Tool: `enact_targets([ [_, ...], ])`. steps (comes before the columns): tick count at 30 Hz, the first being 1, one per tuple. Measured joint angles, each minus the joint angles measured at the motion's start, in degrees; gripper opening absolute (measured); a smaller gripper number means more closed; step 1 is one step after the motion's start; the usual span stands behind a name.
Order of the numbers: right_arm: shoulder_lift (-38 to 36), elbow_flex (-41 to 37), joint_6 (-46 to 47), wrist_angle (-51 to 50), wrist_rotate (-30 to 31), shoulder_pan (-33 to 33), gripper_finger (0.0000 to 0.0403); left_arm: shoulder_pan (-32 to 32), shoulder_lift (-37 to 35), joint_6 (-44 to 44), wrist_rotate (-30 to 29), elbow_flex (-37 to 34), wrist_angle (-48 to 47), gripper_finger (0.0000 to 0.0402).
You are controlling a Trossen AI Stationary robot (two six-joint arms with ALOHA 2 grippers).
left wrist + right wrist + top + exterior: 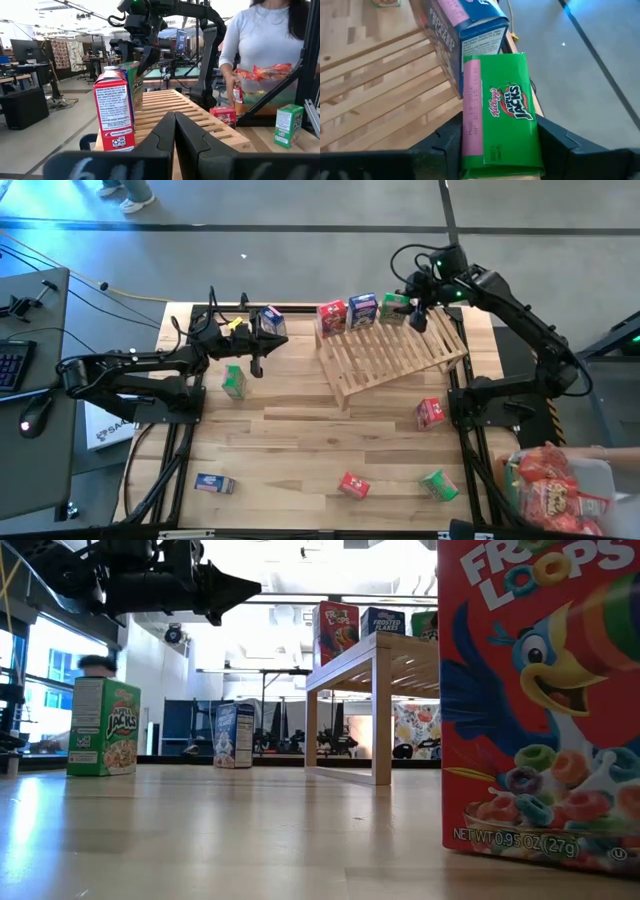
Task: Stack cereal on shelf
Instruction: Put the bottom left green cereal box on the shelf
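High view shows the wooden shelf [395,352] right of centre on the table [300,440], set at an angle, with three cereal boxes standing along its upper edge: a red box [332,316], a blue box [363,310] and a green box [394,307]. The right gripper [416,312] sits at the shelf's upper right end, right against the green box; in the right wrist view its fingers [447,142] stand on either side of that box [501,116], close to its sides, though whether they press it I cannot tell. The left gripper [258,358] hovers over the table in the upper left of the frame with its fingers [165,132] pressed together and empty. Near it stand a second blue box [271,321] and a second green box [233,381]. More boxes lie on the lower part of the table: a blue one [214,483], a red one [353,485], a green one [438,484], and another red one [430,413] just below the shelf. A person [260,55] stands beyond the table holding bags.
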Motion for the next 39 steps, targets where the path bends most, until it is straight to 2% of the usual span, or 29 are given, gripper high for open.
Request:
enact_targets([
  [10,0.0,0.0,2.03,2.3,1.83,0.51,0.0232,0.0,0.0,-0.2,-0.01,0.0,0.05,0.0],
  [20,-1.75,0.07,2.37,3.55,3.91,0.53,0.0234,0.0,0.0,-0.17,-0.01,0.0,0.03,0.0],
  [28,-7.86,0.15,3.38,4.49,4.26,0.53,0.0234,0.0,0.0,-0.02,-0.01,0.0,0.03,0.0],
  [33,-11.46,0.15,6.71,3.33,4.26,0.53,0.0208,0.0,0.0,-0.02,-0.01,0.0,0.03,0.0],
  [39,-12.22,0.15,8.4,3.28,4.41,0.55,0.0115,0.0,0.0,-0.02,-0.07,0.0,0.03,0.0],
])
